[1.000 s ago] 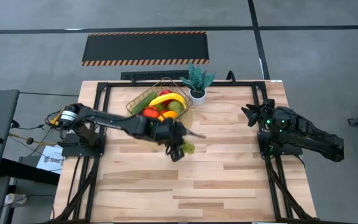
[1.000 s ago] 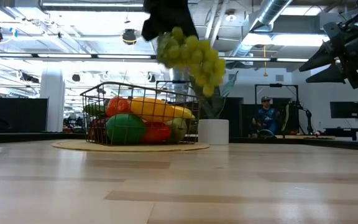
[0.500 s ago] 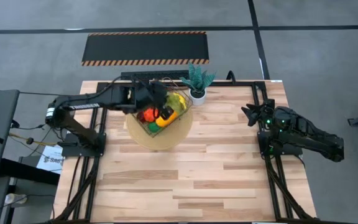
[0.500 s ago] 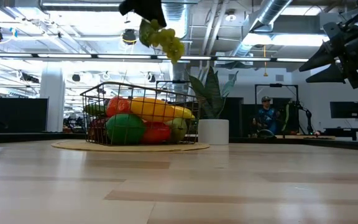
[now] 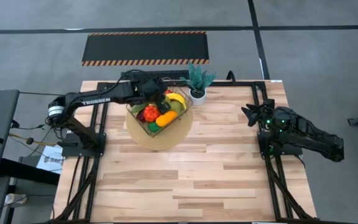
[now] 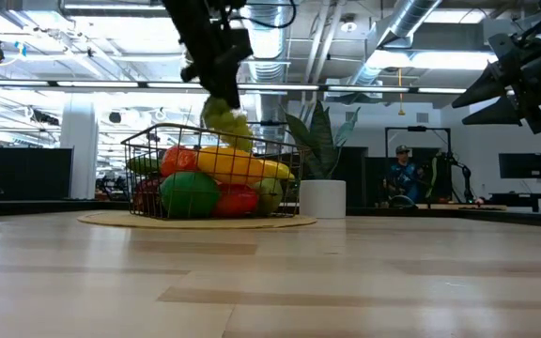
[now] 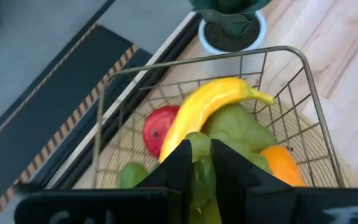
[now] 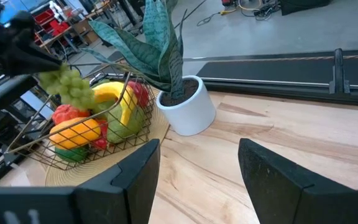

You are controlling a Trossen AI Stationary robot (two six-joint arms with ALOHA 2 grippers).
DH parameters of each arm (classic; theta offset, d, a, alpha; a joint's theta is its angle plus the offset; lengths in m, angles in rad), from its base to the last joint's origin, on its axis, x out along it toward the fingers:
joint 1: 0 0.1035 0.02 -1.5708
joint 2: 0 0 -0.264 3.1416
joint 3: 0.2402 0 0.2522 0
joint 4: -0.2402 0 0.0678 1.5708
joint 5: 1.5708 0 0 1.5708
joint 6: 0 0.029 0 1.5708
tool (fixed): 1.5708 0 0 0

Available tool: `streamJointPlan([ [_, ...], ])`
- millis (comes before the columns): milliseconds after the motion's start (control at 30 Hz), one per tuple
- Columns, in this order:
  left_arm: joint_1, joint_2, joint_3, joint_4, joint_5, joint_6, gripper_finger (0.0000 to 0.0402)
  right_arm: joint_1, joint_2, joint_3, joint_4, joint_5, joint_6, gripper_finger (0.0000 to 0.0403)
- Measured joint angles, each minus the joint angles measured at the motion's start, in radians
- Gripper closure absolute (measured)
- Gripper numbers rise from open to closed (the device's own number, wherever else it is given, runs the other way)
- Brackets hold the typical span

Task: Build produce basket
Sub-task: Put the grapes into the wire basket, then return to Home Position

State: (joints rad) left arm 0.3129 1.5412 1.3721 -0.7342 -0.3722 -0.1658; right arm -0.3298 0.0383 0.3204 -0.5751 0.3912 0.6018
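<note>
Over the basket (image 5: 143, 122), left gripper (image 7: 199, 163) (closed) holds grapes (image 8: 70, 86).

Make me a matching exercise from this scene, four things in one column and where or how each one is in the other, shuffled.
Things:
1. green grapes
2. banana
3. potted plant
4. right gripper

Places or states:
A. lying in the basket
B. open, waiting at the table's right side
C. held by the left gripper above the basket
D. standing on the table beside the basket

Pairs: 1-C, 2-A, 3-D, 4-B
</note>
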Motion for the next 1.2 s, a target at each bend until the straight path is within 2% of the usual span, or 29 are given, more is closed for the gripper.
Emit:
streamJointPlan([
  [200,0.024,0.0,-0.11,0.185,0.039,0.009,0.0355,0.0,0.0,0.0,0.0,0.0,0.0,0.0163],
  [333,0.026,0.0,-0.118,0.183,0.046,0.004,0.0332,0.0,0.0,0.0,0.0,0.0,0.0,0.0163],
  [500,0.026,-0.001,-0.118,0.194,0.079,0.004,0.0281,0.0,0.0,0.0,0.0,0.0,0.0,0.0163],
  [733,0.019,-0.001,-0.114,0.187,0.103,-0.014,0.0189,0.0,0.0,0.0,0.0,0.0,0.0,0.0163],
  [867,0.011,-0.001,-0.068,0.166,0.11,-0.022,0.0146,0.0,0.0,0.0,0.001,0.0,0.001,0.0163],
  [933,0.004,-0.002,-0.033,0.151,0.146,-0.026,0.0132,0.0,0.0,0.0,0.013,0.0,0.001,0.0163],
  [1200,-0.009,-0.014,0.25,0.037,0.3,-0.107,0.0123,0.0,0.0,0.001,0.224,-0.003,-0.004,0.0163],
])
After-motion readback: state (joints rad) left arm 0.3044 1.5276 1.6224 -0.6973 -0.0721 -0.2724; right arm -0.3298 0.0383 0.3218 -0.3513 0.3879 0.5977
